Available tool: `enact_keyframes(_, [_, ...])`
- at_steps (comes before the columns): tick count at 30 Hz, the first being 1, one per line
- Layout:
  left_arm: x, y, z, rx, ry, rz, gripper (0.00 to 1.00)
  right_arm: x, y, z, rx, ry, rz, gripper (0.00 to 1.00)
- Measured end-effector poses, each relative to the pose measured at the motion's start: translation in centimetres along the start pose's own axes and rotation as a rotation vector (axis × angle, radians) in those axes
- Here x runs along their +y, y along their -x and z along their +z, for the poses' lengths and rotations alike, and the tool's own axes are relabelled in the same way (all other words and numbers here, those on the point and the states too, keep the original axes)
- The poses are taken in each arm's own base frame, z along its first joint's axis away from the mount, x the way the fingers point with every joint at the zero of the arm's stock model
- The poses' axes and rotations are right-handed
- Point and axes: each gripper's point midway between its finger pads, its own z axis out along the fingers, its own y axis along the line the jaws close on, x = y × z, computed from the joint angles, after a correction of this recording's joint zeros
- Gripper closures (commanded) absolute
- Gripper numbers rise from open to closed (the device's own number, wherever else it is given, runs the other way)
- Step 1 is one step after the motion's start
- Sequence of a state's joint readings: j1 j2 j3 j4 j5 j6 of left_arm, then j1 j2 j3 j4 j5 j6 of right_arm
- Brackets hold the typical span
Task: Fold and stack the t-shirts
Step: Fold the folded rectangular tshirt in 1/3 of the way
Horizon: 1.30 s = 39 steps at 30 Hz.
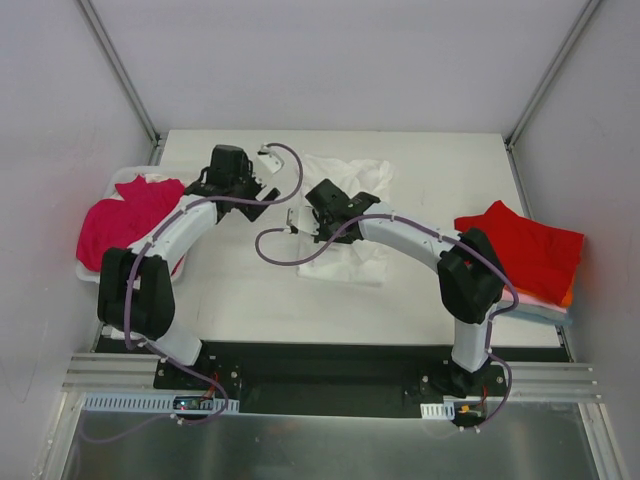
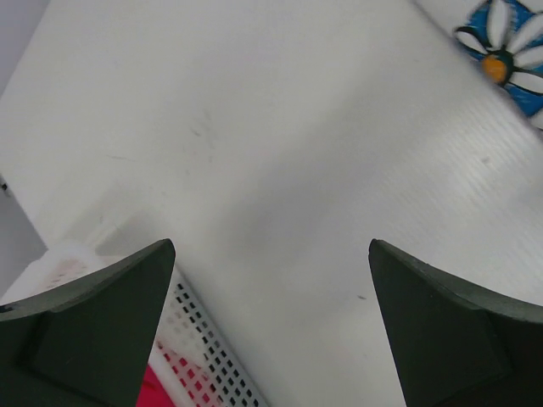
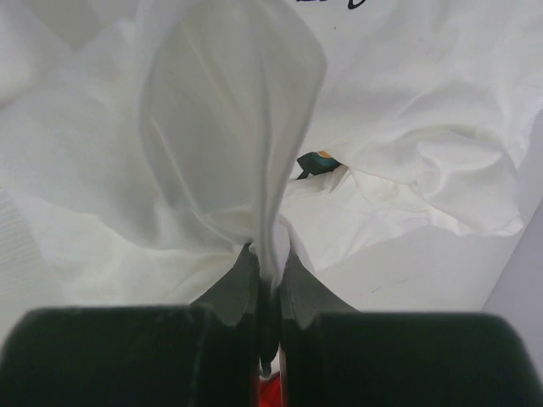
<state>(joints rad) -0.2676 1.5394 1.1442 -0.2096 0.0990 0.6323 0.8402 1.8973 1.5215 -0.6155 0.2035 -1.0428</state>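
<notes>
Right wrist view is showing your right gripper [image 3: 267,271] pinching a fold of the white shirt [image 3: 229,127], the rest lying crumpled just ahead, while your left gripper [image 2: 271,248] is hovering spread wide, shirt ahead-right.

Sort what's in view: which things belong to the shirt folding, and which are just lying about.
Job: white shirt, magenta shirt, red shirt on top of the folded pile.
Just there: basket holding the magenta shirt, table, purple cables.
</notes>
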Motion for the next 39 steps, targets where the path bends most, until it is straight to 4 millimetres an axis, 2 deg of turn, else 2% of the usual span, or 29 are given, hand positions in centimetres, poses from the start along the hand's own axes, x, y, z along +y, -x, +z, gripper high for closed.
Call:
enact_keyframes(5, [5.1,0.3,1.2,0.029,0.134,-0.064,0.01,-0.3,0.2,0.0,-0.008,-0.009,-0.004,0.99])
enact_keyframes(10, [7.6,0.3,2.0,0.06,0.215,-0.093,0.01,-1.4,0.7,0.0,-0.019,-0.027,-0.003,0.99])
enact_keyframes(15, [7.9,0.1,2.1,0.072,0.236,-0.107,0.01,-2.6,0.9,1.1,-0.016,-0.038,0.006,0.96])
enact_keyframes(20, [7.9,0.1,2.1,0.072,0.237,-0.111,0.01,-2.6,0.2,2.5,0.008,-0.022,0.006,0.92])
enact_keyframes(24, [7.9,0.1,2.1,0.072,0.237,-0.111,0.01,-2.3,-0.1,3.7,0.023,-0.011,0.002,0.76])
enact_keyframes(26, [7.9,0.1,2.1,0.072,0.237,-0.111,0.01,-2.2,-0.3,4.2,0.03,-0.007,0.001,0.6])
enact_keyframes(29, [7.8,0.0,2.0,0.073,0.236,-0.111,0.01,-2.3,-0.6,4.8,0.042,-0.013,0.001,0.49])
enact_keyframes(34, [7.5,-0.4,1.9,0.079,0.232,-0.111,0.01,-3.2,-1.0,4.9,0.061,-0.048,0.006,0.4])
enact_keyframes(39, [7.1,-0.8,1.8,0.086,0.226,-0.112,0.01,-4.0,-1.4,4.8,0.078,-0.083,0.013,0.4])
